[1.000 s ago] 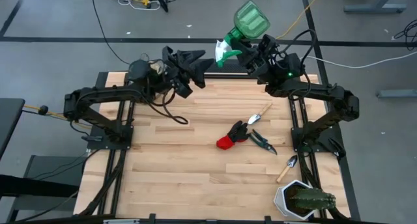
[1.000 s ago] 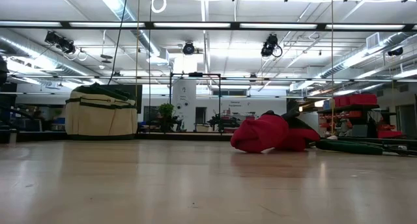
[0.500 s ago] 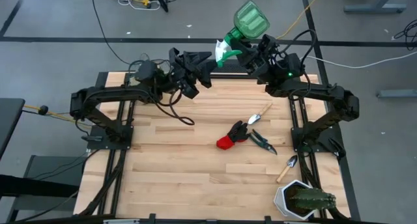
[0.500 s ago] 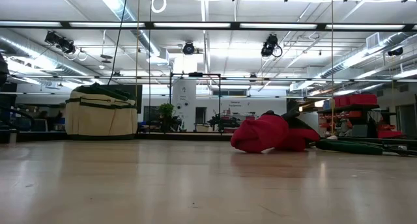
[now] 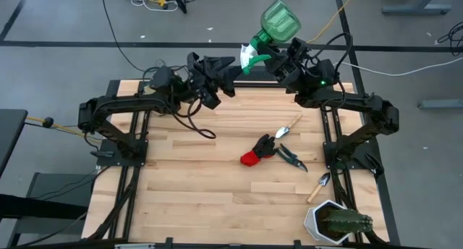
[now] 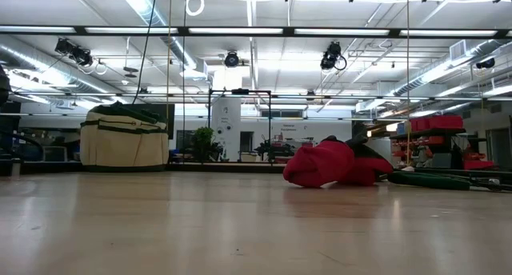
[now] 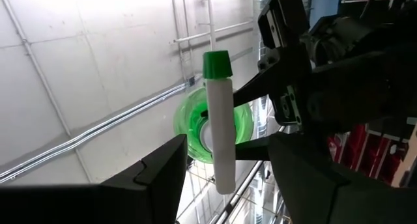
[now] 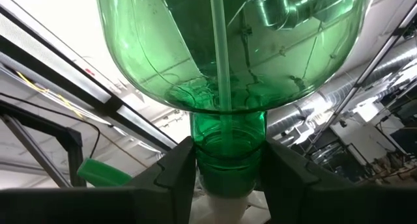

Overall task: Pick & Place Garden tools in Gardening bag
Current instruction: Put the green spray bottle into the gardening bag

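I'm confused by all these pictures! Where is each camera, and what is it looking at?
High view: above, looking down; both arms, table.
Low view: table height; gardening bag, glove; no arms.
Left wrist view: left gripper open before the spray bottle.
Right wrist view: right gripper shut on bottle's neck.
Shared: that bottle.

table (image 5: 188, 176): light wood slats
middle: red-and-black glove (image 5: 257, 151), pruning shears (image 5: 291, 156) just beside it
trowels: one (image 5: 289, 127) beyond the glove, one (image 5: 319, 186) near the potted cactus (image 5: 336, 222)
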Robot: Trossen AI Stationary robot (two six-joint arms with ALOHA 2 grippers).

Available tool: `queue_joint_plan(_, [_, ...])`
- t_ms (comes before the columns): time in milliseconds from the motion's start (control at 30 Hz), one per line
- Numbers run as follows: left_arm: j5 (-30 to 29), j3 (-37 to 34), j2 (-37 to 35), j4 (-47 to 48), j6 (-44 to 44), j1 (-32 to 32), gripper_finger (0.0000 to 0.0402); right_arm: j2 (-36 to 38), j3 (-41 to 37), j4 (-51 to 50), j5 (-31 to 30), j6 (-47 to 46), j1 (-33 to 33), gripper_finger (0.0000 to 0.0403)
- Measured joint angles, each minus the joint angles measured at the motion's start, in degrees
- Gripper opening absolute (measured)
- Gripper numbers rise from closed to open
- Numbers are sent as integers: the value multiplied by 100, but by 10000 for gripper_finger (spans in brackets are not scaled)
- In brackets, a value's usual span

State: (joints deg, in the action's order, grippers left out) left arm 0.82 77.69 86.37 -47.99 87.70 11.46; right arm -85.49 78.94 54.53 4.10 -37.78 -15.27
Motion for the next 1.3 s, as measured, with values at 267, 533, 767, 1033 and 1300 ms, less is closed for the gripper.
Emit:
queue_joint_plan(267, [-48,0,0,-7,4,31,222,0,0,-91,95,-17,-2,149])
queue_joint_plan(533, [-58,0,0,-13,-1,74,222,0,0,-496,149,-85,0,149])
queue_joint_plan(767, [-56,0,0,-15,-2,74,222,0,0,-604,147,-79,0,149])
queue_joint_plan(1033, [-55,0,0,-15,-4,74,220,0,0,-660,149,-53,0,149])
queue_joint_plan(1300, [-57,0,0,15,-7,57,179,0,0,-673,149,-11,0,149])
